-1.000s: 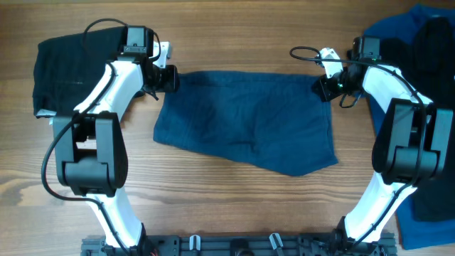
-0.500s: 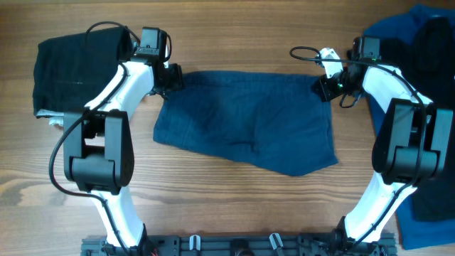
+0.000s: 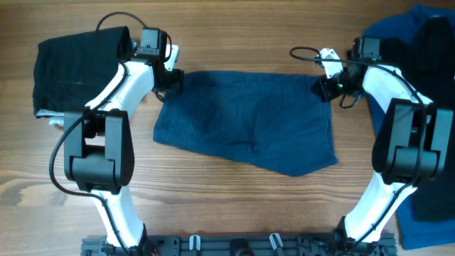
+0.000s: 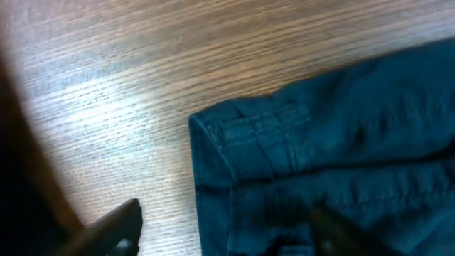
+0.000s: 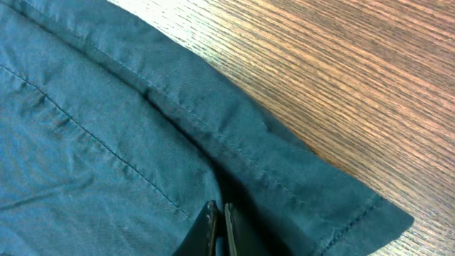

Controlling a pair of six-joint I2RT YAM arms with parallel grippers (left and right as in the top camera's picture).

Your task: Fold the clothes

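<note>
1. The dark navy-blue fabric shorts (image 3: 249, 121) lie spread flat in the middle of the pale-grained wooden table (image 3: 234, 28). I have one arm at each far corner of them.
2. My right gripper (image 3: 324, 88) is at the far-right corner. In the wrist view its fingers are pressed together on a thin ridge of the cloth, just inside the stitched hem.
3. My left gripper (image 3: 173, 77) is at the far-left corner with its fingers spread. In the wrist view one finger (image 4: 117, 224) is over bare wood and the other is over the cloth, with nothing held yet.
4. I judge the step in hand to be taking both far corners, ready for the first fold.
5. The next move calls for my left fingers to close over the corner edge, catching both layers. Then both arms lift together and carry the far edge toward the near edge.
6. The near side of the table is bare wood, so there is room for the fold.
7. A folded black fabric garment (image 3: 71, 67) lies just left of my left arm. A heap of brighter blue and black fabric clothes (image 3: 419, 43) crowds my right arm, so sideways swings need care.
</note>
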